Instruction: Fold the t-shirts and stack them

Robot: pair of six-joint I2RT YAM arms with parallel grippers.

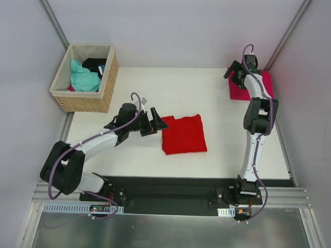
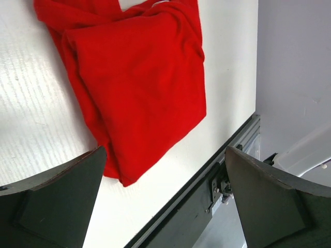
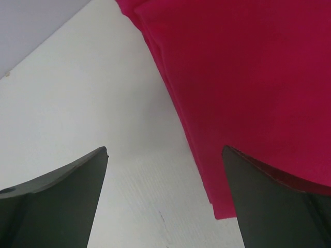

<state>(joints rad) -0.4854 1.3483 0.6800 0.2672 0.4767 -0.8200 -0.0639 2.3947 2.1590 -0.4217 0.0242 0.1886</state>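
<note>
A bright red t-shirt (image 1: 184, 134) lies folded into a rough square in the middle of the white table; in the left wrist view the red t-shirt (image 2: 139, 77) fills the upper part. My left gripper (image 1: 158, 123) hovers just left of it, open and empty, and the left gripper (image 2: 165, 150) has its jaws spread wide beside the shirt's left edge. A folded magenta-pink t-shirt (image 1: 239, 93) lies at the back right, partly hidden by the right arm. My right gripper (image 1: 234, 75) is open at its left edge. The right gripper (image 3: 164, 149) holds nothing beside the pink t-shirt (image 3: 248, 77).
A woven wicker basket (image 1: 64, 98) stands at the back left with a teal cloth (image 1: 83, 77) and a dark item (image 1: 95, 64) inside. A black rail (image 1: 181, 188) runs along the table's near edge. Grey walls close in on both sides and behind.
</note>
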